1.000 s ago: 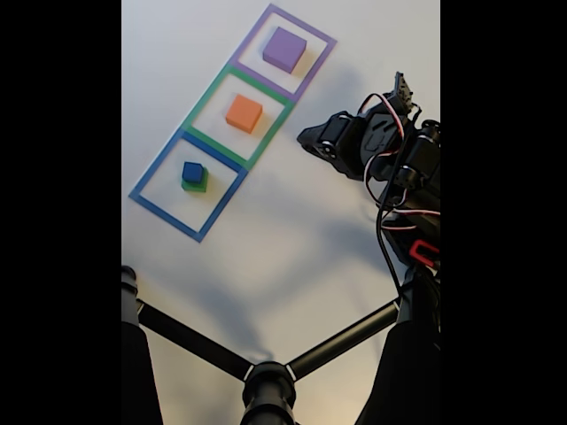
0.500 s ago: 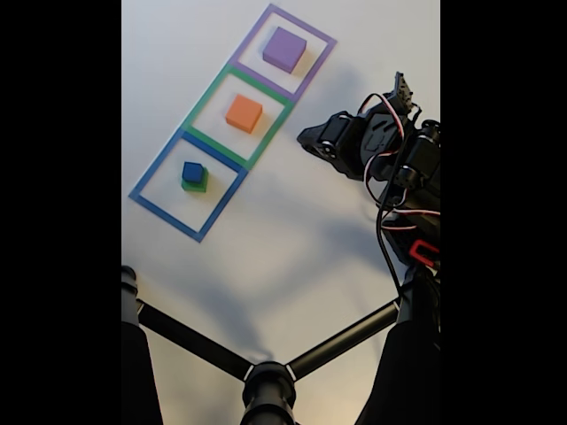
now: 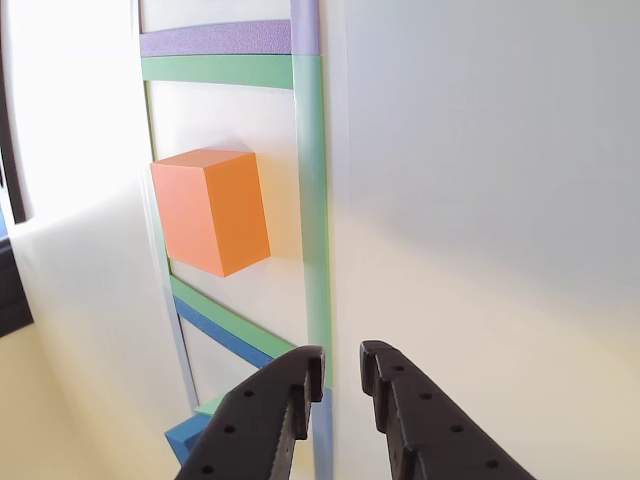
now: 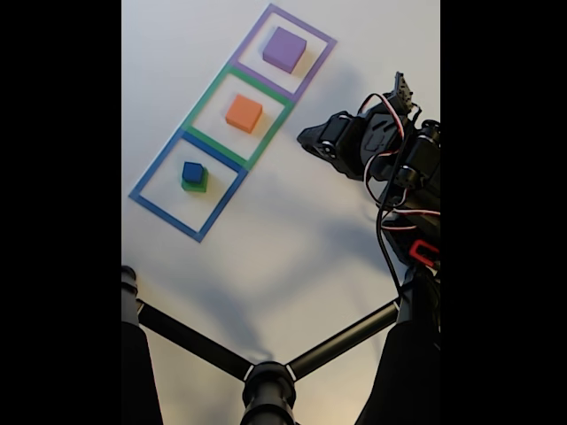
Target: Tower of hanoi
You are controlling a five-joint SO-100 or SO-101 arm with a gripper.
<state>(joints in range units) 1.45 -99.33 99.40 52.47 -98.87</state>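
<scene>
A white table holds three taped squares in a slanted row. In the fixed view, the purple square sits at about 12 o'clock, the green square is just below and left of it, and the blue square is toward 9 o'clock. A purple block rests inside the purple square. An orange block rests inside the green square. A small blue block sits on top of a green block inside the blue square. The black arm with red and white wires is at 3 o'clock, well apart from the blocks. In the other view, the gripper comes up from 6 o'clock. Its two black fingers are close together with a thin gap, and they hold nothing. The orange block shows toward 10 o'clock from the gripper, not touching it. The gripper tips hang beside the green tape line. A black stand with long legs is at 6 o'clock in the fixed view.
</scene>
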